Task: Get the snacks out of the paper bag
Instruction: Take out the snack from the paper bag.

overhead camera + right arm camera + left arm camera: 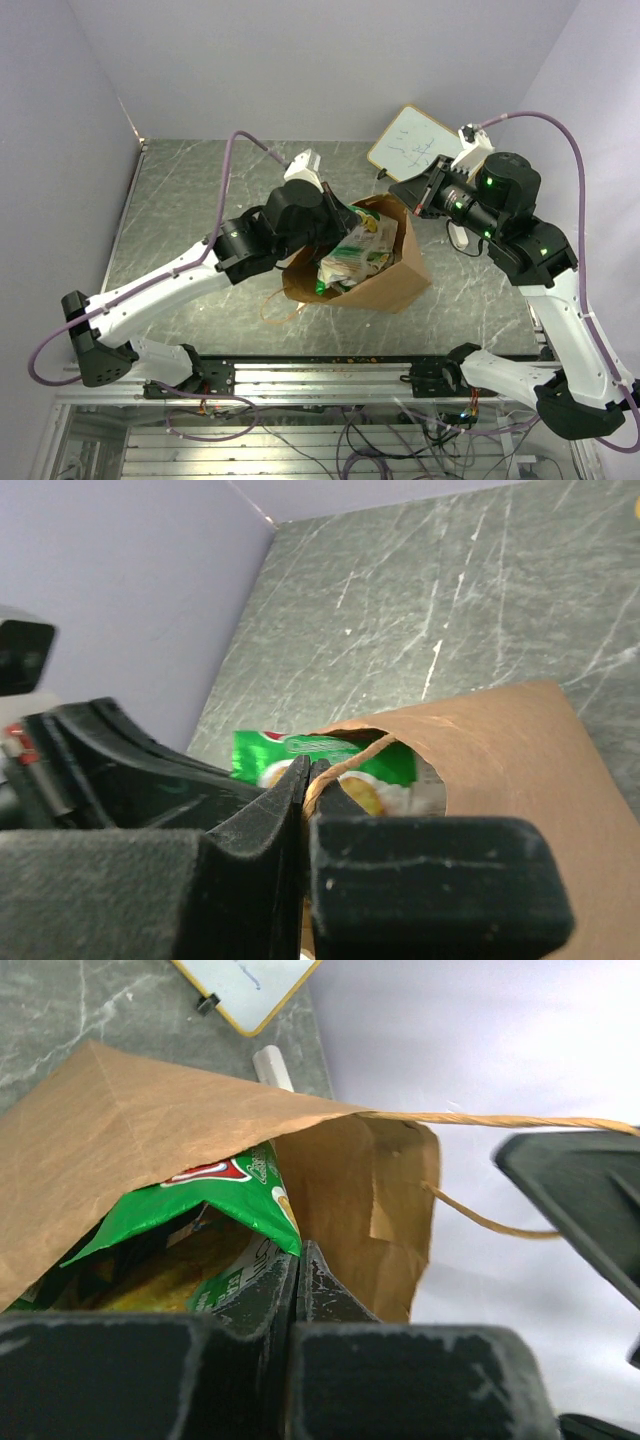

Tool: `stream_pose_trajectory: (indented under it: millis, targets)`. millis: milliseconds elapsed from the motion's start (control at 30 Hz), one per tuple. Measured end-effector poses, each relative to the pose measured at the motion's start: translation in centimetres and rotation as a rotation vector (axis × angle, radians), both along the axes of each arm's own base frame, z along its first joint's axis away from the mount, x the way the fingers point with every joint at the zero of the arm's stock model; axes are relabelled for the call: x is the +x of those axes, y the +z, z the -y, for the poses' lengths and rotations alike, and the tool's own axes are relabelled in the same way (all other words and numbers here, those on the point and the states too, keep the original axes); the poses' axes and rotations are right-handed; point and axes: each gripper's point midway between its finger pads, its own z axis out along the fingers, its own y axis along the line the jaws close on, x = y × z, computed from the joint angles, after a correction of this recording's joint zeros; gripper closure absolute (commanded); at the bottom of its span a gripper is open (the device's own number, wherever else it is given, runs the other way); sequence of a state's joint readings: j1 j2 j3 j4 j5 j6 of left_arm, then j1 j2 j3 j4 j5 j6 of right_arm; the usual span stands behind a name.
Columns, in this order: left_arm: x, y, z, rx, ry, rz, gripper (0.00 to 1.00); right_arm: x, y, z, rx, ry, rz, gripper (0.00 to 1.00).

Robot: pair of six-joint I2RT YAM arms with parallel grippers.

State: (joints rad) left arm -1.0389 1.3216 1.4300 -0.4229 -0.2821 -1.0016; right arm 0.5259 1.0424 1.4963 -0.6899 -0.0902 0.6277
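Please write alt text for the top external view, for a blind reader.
A brown paper bag is held tilted between the left arm and the right arm, green snack packets showing in its mouth. A white board lies behind on the grey table.

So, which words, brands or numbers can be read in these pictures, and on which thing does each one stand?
Nothing can be quoted with certainty.
green snack packet: red and white logo, half hidden, small print blurred.
white board: handwritten marks, too small.
paper bag: no print shows.
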Motion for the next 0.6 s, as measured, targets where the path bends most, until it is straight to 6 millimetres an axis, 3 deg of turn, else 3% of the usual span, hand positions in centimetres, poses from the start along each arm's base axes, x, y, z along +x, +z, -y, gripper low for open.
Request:
stream_pose_trajectory:
  millis: [200, 300, 600]
  targets:
    - [-0.6, 3.7, -1.6, -0.002, -0.045, 0.048, 0.93, 0.5, -0.5, 1.4, -0.039, -0.074, 0.002, 1.0]
    - [-0.7, 6.6, -3.0, -0.012, -0.058, 0.091, 0.93, 0.9, -0.5, 2.2, -0.06, -0.121, 0.006, 1.0]
    - [-2.7, 21.0, -9.4, -0.087, -0.033, 0.401, 0.93, 1.3, -0.5, 6.3, -0.121, -0.323, 0.015, 1.0]
